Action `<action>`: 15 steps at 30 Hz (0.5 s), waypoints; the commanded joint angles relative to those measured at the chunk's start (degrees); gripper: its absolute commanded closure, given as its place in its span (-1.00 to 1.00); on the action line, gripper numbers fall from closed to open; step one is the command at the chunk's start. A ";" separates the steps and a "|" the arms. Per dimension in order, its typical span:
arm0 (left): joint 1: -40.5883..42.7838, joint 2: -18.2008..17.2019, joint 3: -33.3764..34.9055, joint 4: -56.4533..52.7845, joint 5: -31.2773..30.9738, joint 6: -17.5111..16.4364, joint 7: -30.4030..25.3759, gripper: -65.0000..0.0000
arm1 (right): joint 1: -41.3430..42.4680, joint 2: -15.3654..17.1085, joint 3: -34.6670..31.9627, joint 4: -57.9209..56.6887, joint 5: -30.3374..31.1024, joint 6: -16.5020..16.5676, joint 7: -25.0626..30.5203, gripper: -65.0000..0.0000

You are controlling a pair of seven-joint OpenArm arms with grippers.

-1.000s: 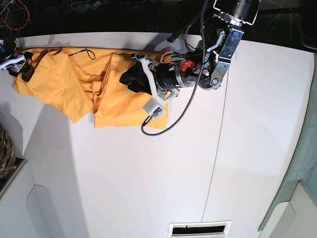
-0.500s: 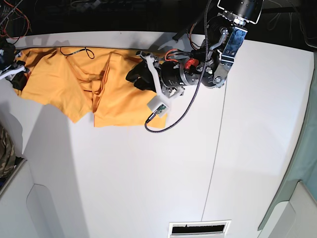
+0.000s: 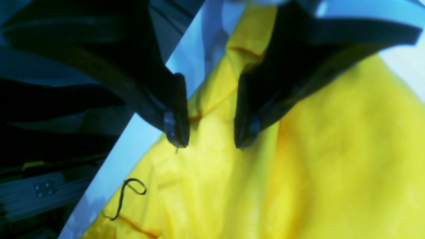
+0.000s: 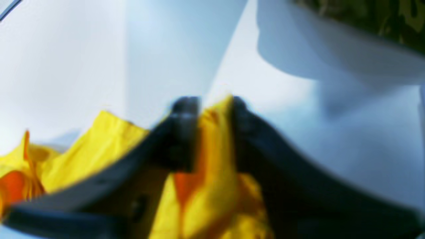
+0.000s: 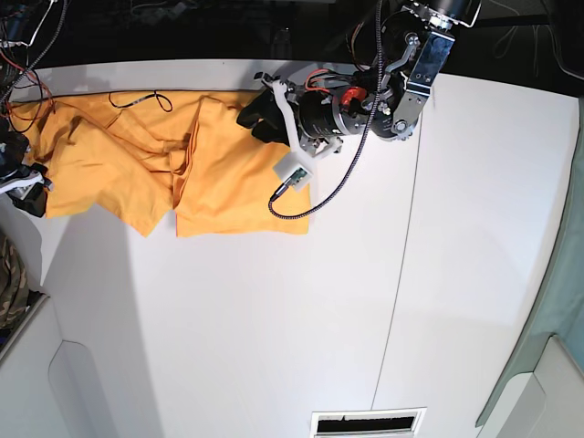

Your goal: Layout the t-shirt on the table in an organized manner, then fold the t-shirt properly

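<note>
The orange-yellow t-shirt (image 5: pixel 219 173) lies rumpled along the far left of the white table (image 5: pixel 274 319), with folds in its middle. My left gripper (image 5: pixel 255 114) hovers at the shirt's far edge. In the left wrist view the gripper (image 3: pixel 211 137) is open, with the shirt (image 3: pixel 298 159) and its hem showing between the jaws. My right gripper (image 5: pixel 26 182) is at the table's left edge. In the blurred right wrist view the gripper (image 4: pixel 209 109) is shut on a bunch of the shirt's fabric (image 4: pixel 212 186). A thin black loop (image 5: pixel 160 96) lies on the shirt near the far edge.
A camouflage cloth (image 5: pixel 9 283) sits in a white bin (image 5: pixel 36 365) at the left, off the table. A dark seam (image 5: pixel 401 274) crosses the table. A vent slot (image 5: pixel 365 422) is at the front edge. A teal curtain (image 5: pixel 557 301) hangs at the right.
My right gripper has moved toward the front along the left edge, dragging the shirt's left corner with it. My left gripper has shifted toward the far edge of the table.
</note>
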 commanded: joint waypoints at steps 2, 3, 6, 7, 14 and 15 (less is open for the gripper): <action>-0.28 -0.02 0.00 0.96 -0.13 -1.01 -0.96 0.18 | 0.42 1.31 0.33 -1.11 0.52 0.15 1.20 0.04; -0.28 -0.02 0.00 0.96 0.28 -1.01 -0.96 0.18 | 0.39 1.31 0.33 -1.42 0.72 0.17 1.09 0.03; -0.31 0.00 0.00 0.96 0.70 -1.01 -1.01 0.18 | 0.13 1.77 0.70 -1.33 1.92 0.15 0.26 0.03; -0.26 0.00 0.00 0.96 0.68 -1.01 -0.98 0.18 | 0.13 2.05 1.20 -1.20 2.80 0.15 -0.37 0.03; 1.14 -0.28 0.00 0.96 1.92 -1.01 -1.03 0.18 | -2.12 5.35 5.25 -0.79 5.44 0.33 -4.09 0.03; 1.16 -0.76 0.00 0.96 1.88 -0.98 -1.33 0.18 | -2.82 5.64 5.14 -0.79 5.46 0.39 -4.11 0.02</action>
